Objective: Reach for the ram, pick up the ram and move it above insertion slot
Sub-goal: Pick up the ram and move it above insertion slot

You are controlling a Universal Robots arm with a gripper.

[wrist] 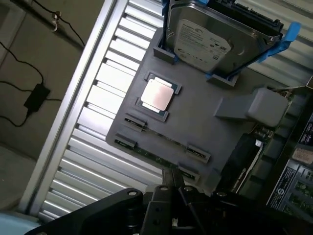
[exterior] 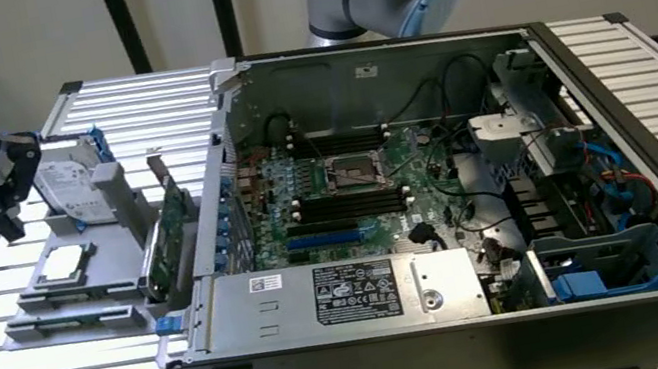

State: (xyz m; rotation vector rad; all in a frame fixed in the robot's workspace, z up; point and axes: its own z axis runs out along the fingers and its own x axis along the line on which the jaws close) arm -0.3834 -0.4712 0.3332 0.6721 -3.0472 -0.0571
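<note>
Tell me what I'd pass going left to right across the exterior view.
Robot's fingers → hard drive → green expansion card → motherboard → blue drive cage.

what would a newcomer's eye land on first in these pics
The open computer case with its green motherboard dominates the middle of the exterior view. At that view's left, the shut black gripper hangs over a grey tray holding a hard drive, a square chip and the ram.
</note>
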